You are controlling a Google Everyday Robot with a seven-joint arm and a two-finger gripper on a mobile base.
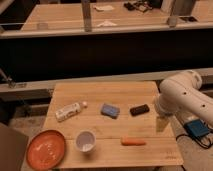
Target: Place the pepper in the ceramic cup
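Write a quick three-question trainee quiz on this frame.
1. True or false: the pepper is already inside the ceramic cup.
2. The white bottle is: A. lying on its side, B. standing upright, C. inside the cup.
3. Fill in: the claw hangs by the ____ edge of the table as the camera sees it, apart from the pepper.

Key
1. False: the pepper lies on the table, right of the ceramic cup.
2. A.
3. right.
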